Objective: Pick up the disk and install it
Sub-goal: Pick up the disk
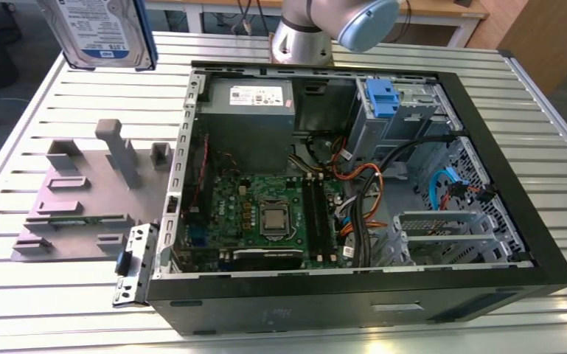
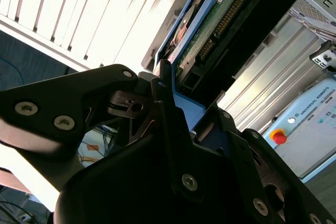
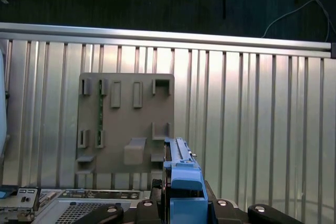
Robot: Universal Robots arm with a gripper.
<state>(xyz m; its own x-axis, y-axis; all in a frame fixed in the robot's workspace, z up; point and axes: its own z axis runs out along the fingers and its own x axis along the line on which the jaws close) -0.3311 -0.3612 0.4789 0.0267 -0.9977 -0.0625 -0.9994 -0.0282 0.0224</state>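
The disk [image 1: 101, 33] hangs in the air above the table's far corner on the exterior view's left, its white-and-blue label facing the camera and its blue frame at the sides. In the second wrist view my gripper [image 2: 181, 115] is shut on the disk [image 2: 215, 24], black fingers [image 2: 163, 98] clamping its blue carrier, with the green circuit board underside showing. The first wrist view looks straight down past the gripper [image 3: 182, 207] along the disk's edge and blue carrier [image 3: 181, 174].
An open computer case [image 1: 548, 243] lies on the slatted metal table [image 1: 559, 96], with a motherboard, cables, a grey power supply [image 1: 248, 110] and a drive cage holding a blue clip [image 1: 382, 96]. A grey fixture plate [image 1: 77, 192] [image 3: 126, 114] lies beside it. The arm's base [image 1: 303, 37] stands behind.
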